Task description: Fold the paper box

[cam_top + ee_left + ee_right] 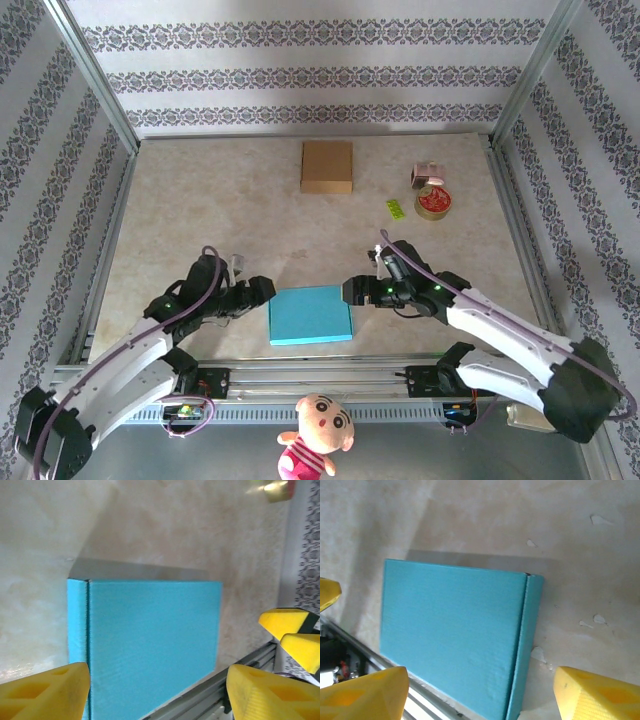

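The blue paper box (310, 315) lies flat and closed on the table by the near edge, a narrow side panel showing along one edge. It also appears as the paper box (150, 645) under the left wrist and the paper box (455, 630) under the right wrist. My left gripper (262, 290) hovers at its left side, and my right gripper (350, 292) at its right side. The left gripper (157, 692) is open, its yellow fingers straddling the box without touching it. The right gripper (480, 695) is open too, holding nothing.
A brown cardboard box (326, 166) sits at the back centre. A tape roll (433, 201), a small carton (427, 175) and a green item (396, 208) lie at the back right. A metal rail (320, 375) runs along the near edge, with a plush doll (315, 432) beyond it.
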